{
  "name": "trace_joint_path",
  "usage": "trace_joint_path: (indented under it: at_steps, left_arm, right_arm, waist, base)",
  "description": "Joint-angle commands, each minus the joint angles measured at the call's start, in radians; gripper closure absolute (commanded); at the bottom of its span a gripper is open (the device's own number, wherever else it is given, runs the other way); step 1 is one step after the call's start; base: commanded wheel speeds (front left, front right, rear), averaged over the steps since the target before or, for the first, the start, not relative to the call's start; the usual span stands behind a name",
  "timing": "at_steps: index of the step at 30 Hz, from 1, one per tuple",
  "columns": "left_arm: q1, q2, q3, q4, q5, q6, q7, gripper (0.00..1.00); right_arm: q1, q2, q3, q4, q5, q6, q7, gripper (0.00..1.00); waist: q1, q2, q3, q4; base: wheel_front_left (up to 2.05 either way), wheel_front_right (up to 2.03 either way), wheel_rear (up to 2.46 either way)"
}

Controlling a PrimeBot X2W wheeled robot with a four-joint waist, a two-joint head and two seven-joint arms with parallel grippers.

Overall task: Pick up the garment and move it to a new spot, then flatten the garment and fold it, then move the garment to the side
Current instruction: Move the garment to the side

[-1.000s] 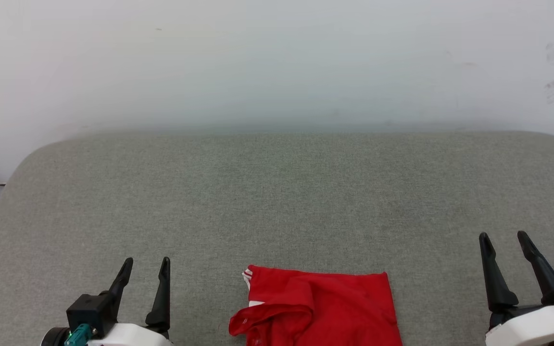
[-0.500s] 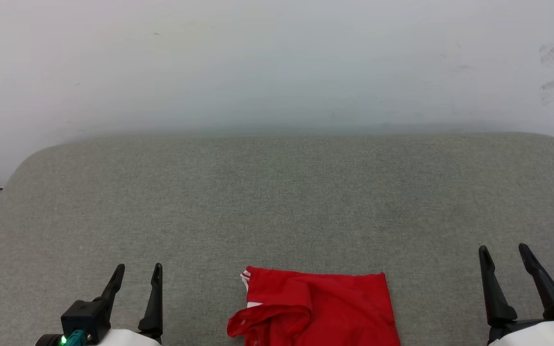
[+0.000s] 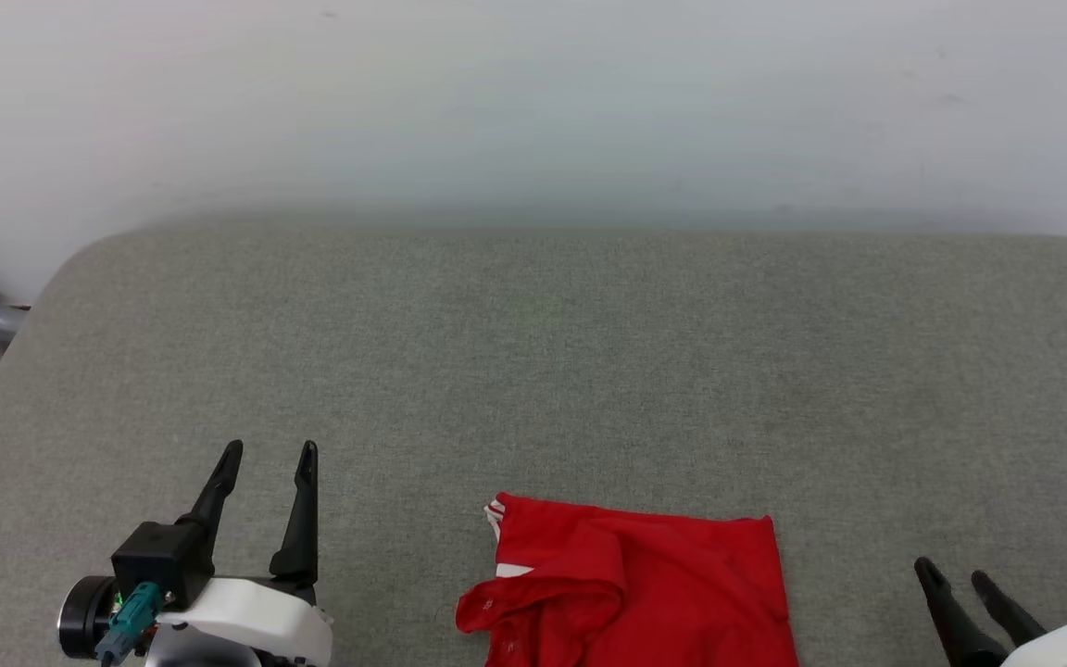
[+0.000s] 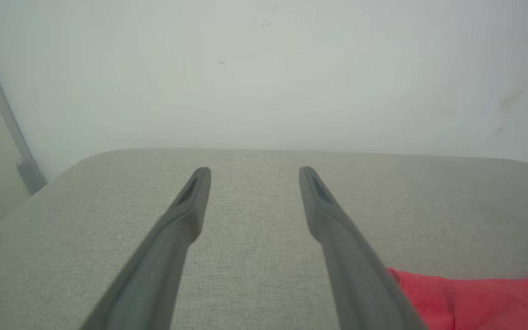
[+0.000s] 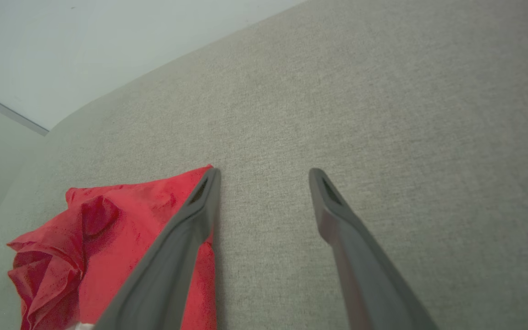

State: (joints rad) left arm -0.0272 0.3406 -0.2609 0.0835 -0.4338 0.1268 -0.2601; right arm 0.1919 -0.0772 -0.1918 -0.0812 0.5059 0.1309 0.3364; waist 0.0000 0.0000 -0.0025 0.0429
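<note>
The right claw (image 3: 950,569) sinks back while the left claw (image 3: 272,446) advances, both spread empty, leaving the crumpled garment (image 3: 645,593) unheld.

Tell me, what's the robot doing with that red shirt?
Nothing is being held right now. The red shirt lies rumpled and partly folded near the front of a grey padded surface. The robot's left gripper is off to one side of it and the right gripper to the other. Both are open with nothing between their fingers. The shirt does not look neatly flattened yet.
</note>
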Motion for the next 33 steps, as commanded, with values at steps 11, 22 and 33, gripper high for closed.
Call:
trace_joint_path:
  at_steps: [11, 22, 33]
  left_arm:
    - [-0.063, -0.044, 0.026, -0.035, 0.021, -0.01, -0.006, 0.0]
    - [-0.114, -0.114, 0.06, -0.024, 0.061, -0.053, -0.006, 0.0]
    - [-0.095, -0.144, 0.095, 0.003, 0.09, -0.083, -0.006, 0.0]
  right_arm:
    - [-0.063, -0.06, 0.119, 0.089, 0.178, -0.001, 0.28, 0.0]
    - [-0.119, -0.113, 0.286, 0.255, 0.26, -0.002, 0.388, 0.32]
    - [-0.213, -0.162, 0.317, 0.221, 0.269, -0.002, 0.33, 1.0]
  waist:
    - [0.0, 0.0, 0.125, 0.063]
    - [0.0, 0.0, 0.205, 0.11]
    - [0.0, 0.0, 0.17, 0.085]
  base:
    - [0.0, 0.0, 0.0]
    - [0.0, 0.0, 0.0]
    - [0.0, 0.0, 0.0]
